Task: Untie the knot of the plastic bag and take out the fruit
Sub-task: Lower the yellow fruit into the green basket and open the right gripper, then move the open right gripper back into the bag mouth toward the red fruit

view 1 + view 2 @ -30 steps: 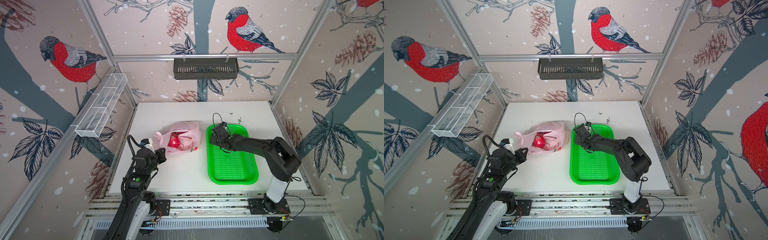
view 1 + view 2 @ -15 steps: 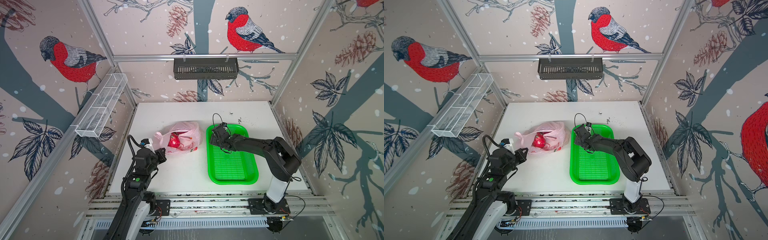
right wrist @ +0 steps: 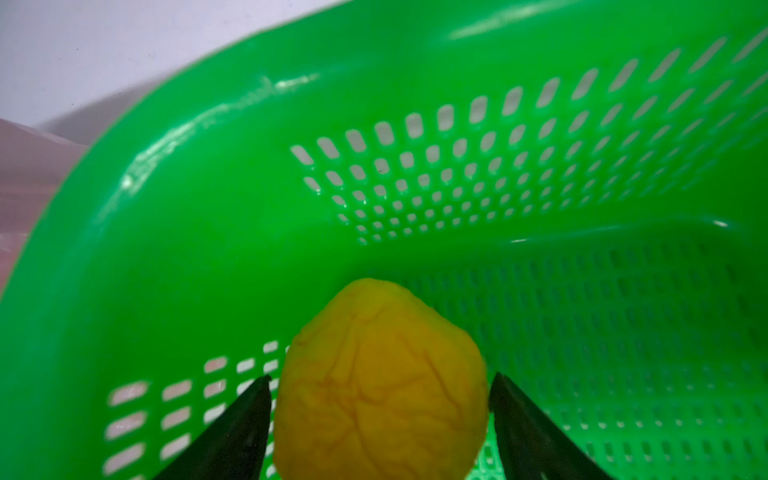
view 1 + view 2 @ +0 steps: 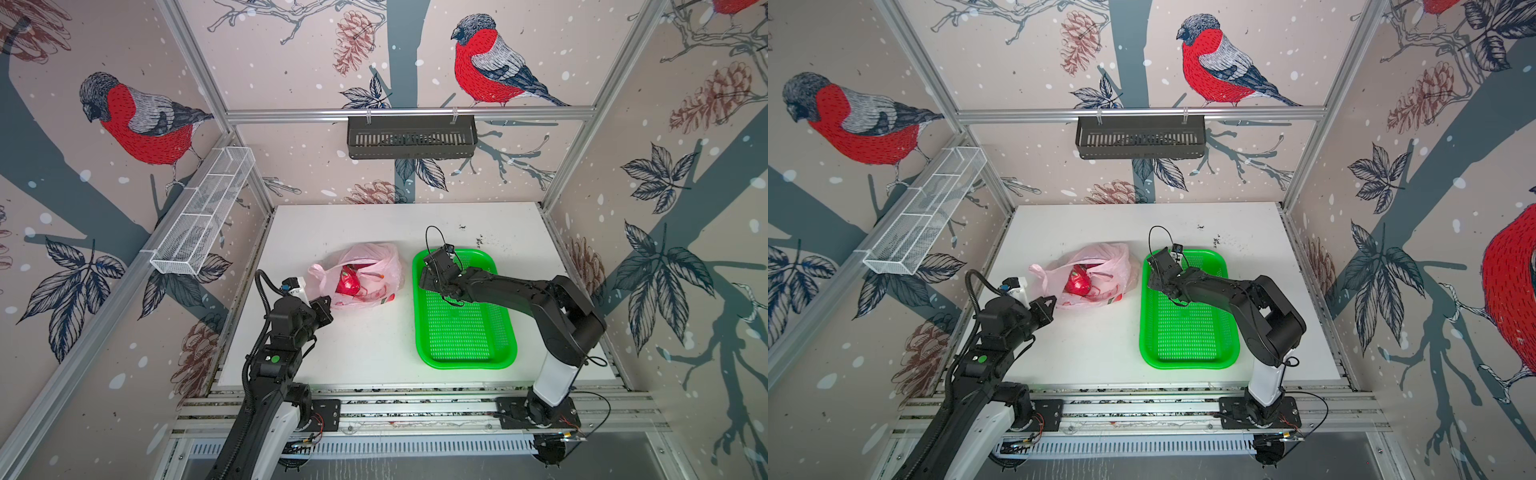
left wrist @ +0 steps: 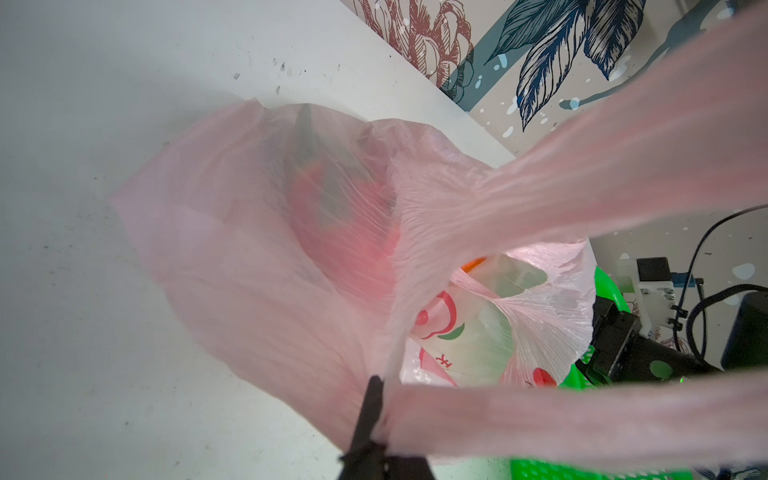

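Note:
The pale pink plastic bag [image 4: 374, 259] [image 4: 1100, 257] lies left of the green basket [image 4: 465, 362] [image 4: 1187, 365], with its mouth gaping. A red dragon fruit [image 4: 348, 283] [image 4: 1077, 283] shows in the bag, and a bit of orange fruit [image 5: 473, 262] peeks out. My left gripper [image 4: 327, 302] [image 5: 376, 399] is shut on the bag's rim beside a stretched handle strip [image 5: 582, 419]. The knot does not show in any view. My right gripper [image 4: 427, 279] [image 3: 381, 377] is low in the basket's far corner. It is open, with a yellow fruit [image 3: 374, 332] between its fingers and small gaps on both sides.
A black slotted basket [image 4: 411, 137] hangs on the back wall. A white wire shelf [image 4: 203, 216] runs along the left wall. White table [image 4: 365, 345] lies bare in front of the bag. The basket's wall [image 3: 208, 208] rises close around the yellow fruit.
Both arms stay where they were and the left gripper keeps its hold on the bag. No other movement shows in the top views.

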